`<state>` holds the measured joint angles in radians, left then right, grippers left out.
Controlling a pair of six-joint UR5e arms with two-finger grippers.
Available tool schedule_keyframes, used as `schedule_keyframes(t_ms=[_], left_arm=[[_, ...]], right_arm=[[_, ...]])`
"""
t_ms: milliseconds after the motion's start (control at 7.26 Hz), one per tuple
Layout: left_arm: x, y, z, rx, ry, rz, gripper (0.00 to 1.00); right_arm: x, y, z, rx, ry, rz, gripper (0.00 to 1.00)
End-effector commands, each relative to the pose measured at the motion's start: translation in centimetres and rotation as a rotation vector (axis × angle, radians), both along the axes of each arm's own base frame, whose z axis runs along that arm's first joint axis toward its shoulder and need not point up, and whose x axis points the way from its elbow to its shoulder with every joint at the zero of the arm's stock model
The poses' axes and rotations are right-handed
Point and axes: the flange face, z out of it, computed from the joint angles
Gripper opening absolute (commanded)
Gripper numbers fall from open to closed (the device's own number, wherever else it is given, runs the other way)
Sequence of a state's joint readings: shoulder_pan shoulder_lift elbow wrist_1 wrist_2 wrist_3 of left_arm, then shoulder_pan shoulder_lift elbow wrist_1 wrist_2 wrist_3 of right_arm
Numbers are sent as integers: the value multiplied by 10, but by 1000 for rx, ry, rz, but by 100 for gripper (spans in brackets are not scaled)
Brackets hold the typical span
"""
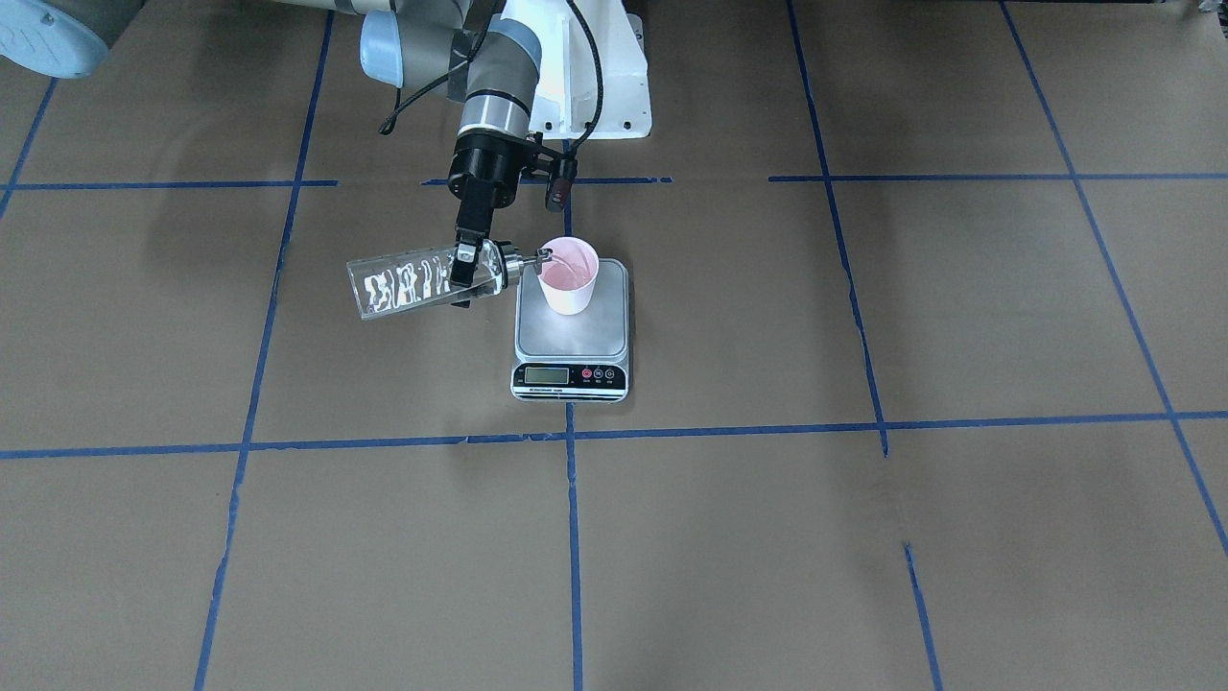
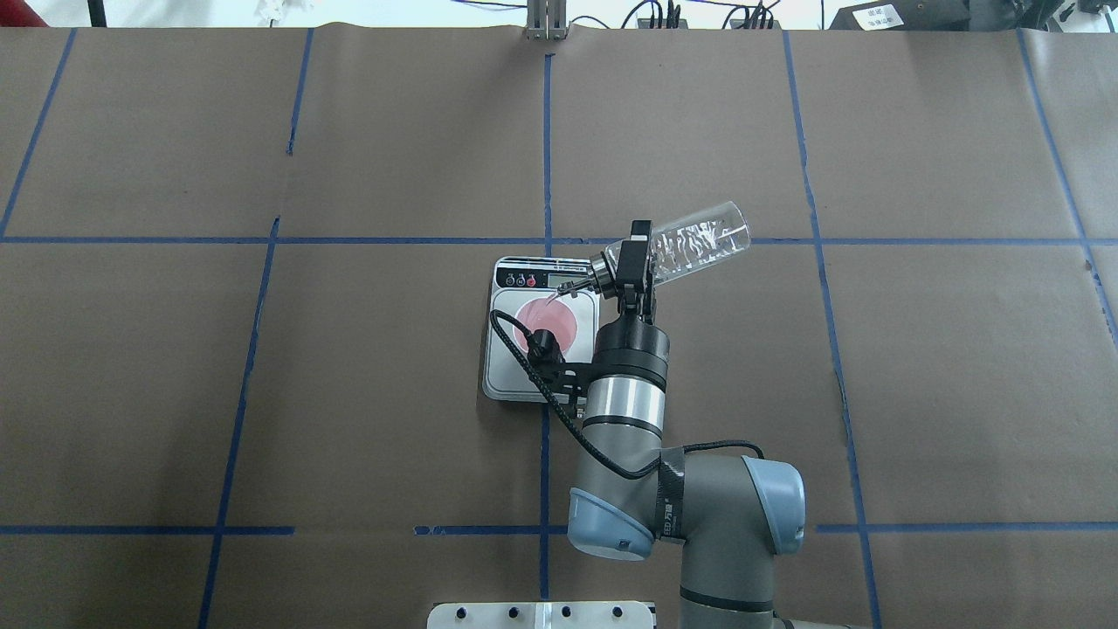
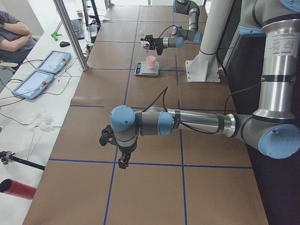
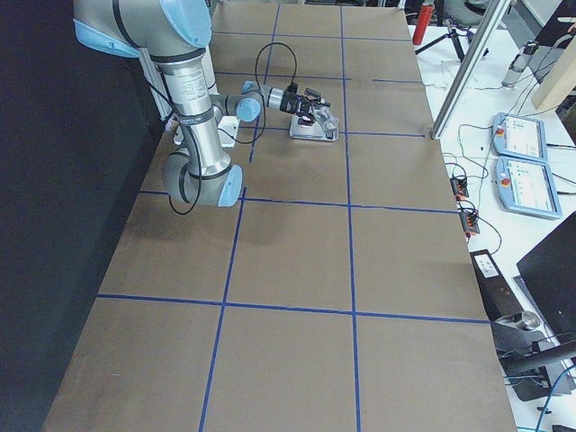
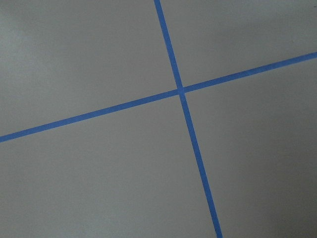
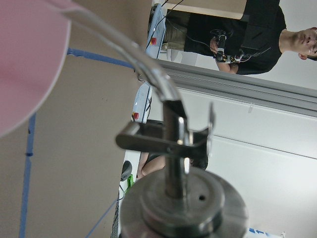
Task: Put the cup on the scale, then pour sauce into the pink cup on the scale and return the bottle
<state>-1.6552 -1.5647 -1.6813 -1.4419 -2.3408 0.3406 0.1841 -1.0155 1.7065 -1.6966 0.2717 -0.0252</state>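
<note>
Brown paper tabletop [image 1: 863,576] with blue tape lines carries the scale [image 1: 574,334]. The cup [image 1: 568,278] stands on its platform, toward the robot-side edge. My right gripper [image 1: 467,274] is clamped on the bottle [image 1: 408,285], which is tipped nearly flat beside the scale, with its spout [image 6: 153,79] at the cup's rim. Up close, the right wrist view shows clear sauce [image 6: 94,27] leaving the spout, which the front view shows only faintly. My left gripper [image 3: 123,161] hangs well away from the scale, and I cannot tell how its jaws stand.
</note>
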Motion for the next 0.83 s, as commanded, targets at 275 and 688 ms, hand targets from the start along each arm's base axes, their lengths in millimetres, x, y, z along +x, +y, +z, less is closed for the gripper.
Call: schedule_keyframes(t_ms=[275,688], left_arm=[[0,0,0,3,0,1,100],[0,0,-1,4,0,1,100]], right_arm=[[21,4,-25,-35,-175,-11,0],[27,13,-17,-76,-506,33,0]])
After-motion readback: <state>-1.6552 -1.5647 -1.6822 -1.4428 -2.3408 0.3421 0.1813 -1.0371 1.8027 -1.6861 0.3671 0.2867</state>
